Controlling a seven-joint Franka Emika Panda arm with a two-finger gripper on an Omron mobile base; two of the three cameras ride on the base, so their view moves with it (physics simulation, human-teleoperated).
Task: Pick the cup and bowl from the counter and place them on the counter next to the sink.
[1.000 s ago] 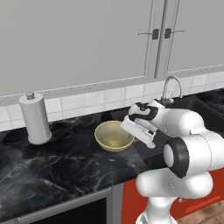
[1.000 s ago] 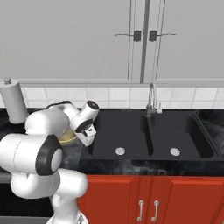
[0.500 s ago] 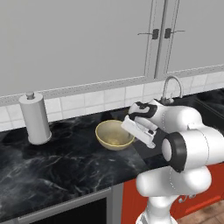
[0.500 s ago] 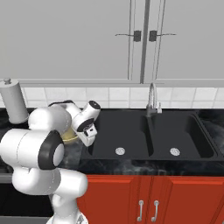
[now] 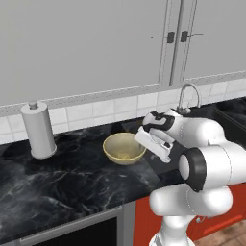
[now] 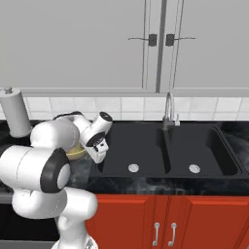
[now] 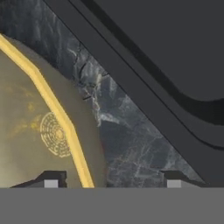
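One bowl (image 5: 124, 148) here, wide, round and beige-tan with a smooth yellowish inside, sitting on the glossy black marble-look counter (image 5: 62, 180) around the middle of the left base view, just beside the sink's edge. In the hand view its rim runs as a bright yellow band down the left side, with a faint ring pattern on the inside. The gripper (image 7: 109, 180) is spread wide: one fingertip sits over the bowl's inside, the other over the veined counter strip, so the rim is between them and nothing is gripped. One dark rectangular double-basin sink (image 6: 165, 151) takes up the centre-right of the right base view, with one curved silver faucet (image 6: 168, 109). One paper towel roll (image 5: 39, 129) stands upright at the left. White tile backsplash (image 5: 96, 108), two grey cabinet doors (image 6: 160, 44) up top, red cabinets (image 6: 170, 223) below. The arm hides most of the bowl in the right base view.
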